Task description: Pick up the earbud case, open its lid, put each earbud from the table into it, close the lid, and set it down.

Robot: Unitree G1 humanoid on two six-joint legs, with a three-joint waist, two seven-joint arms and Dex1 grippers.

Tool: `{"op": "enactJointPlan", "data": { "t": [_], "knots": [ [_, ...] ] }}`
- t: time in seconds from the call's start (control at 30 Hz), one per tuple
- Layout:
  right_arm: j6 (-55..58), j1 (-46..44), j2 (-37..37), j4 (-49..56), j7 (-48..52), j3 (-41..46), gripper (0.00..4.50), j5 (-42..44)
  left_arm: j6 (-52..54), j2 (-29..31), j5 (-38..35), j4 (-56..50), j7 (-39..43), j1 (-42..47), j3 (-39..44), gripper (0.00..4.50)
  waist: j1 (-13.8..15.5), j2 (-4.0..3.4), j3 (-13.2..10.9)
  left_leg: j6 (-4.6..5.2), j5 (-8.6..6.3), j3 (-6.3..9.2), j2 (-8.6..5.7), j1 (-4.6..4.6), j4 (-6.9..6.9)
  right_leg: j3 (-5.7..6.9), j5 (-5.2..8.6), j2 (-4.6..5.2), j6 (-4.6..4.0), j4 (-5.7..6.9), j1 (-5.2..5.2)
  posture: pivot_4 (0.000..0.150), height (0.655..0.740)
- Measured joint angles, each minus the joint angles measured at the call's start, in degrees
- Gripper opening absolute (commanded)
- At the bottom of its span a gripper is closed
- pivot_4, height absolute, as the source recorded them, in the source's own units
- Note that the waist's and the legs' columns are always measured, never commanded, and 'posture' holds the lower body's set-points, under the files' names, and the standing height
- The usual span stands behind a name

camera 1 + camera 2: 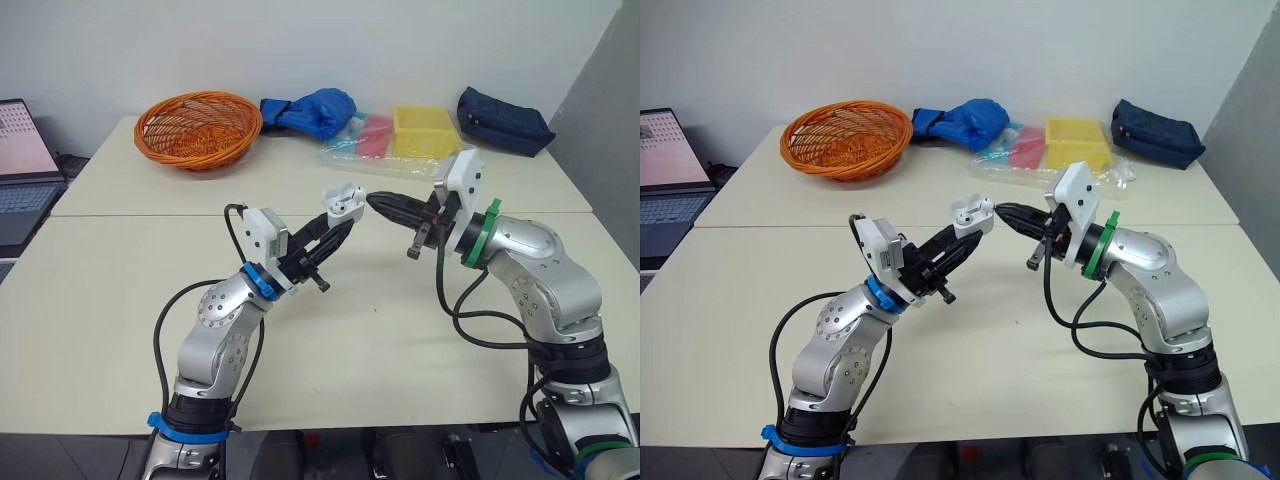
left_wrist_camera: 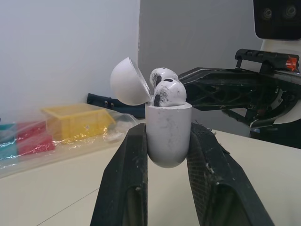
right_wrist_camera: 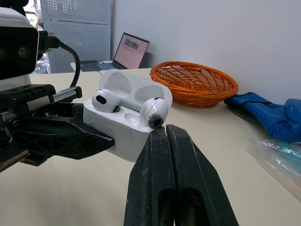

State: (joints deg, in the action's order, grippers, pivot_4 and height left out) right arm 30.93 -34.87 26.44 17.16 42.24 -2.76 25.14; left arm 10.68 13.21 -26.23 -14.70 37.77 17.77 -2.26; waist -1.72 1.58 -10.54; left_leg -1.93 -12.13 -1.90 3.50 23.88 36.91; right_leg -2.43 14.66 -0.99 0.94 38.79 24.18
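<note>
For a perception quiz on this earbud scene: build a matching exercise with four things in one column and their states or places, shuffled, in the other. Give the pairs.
1 earbud case
2 right gripper
3 basket
4 yellow box

A shut, tips by an earbud
B lid open, held by the left gripper
C inside clear plastic
D orange, far left on the table

Pairs: 1-B, 2-A, 3-D, 4-C

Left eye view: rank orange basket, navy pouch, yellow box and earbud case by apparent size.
1. Orange wicker basket
2. Dark navy fabric pouch
3. Yellow plastic box, close to the pouch, so unsure
4. White earbud case, smallest despite being nearest the camera
</note>
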Motion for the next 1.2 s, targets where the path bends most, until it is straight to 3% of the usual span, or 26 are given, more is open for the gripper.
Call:
{"op": "enactJointPlan", "data": {
  "t": [1.2],
  "knots": [
    [1.21,-0.66,0.74,0.33,-0.11,-0.03,0.01,1.01,0.02,0.0,-0.01,1.06,-0.16,0.03,0.02,0.78,0.0,0.0,0.0,0.0,0.0,0.0,0.0,0.0,0.0,0.0,0.0,0.0,0.0,0.0,0.0,0.15,0.74]
  ]
}}
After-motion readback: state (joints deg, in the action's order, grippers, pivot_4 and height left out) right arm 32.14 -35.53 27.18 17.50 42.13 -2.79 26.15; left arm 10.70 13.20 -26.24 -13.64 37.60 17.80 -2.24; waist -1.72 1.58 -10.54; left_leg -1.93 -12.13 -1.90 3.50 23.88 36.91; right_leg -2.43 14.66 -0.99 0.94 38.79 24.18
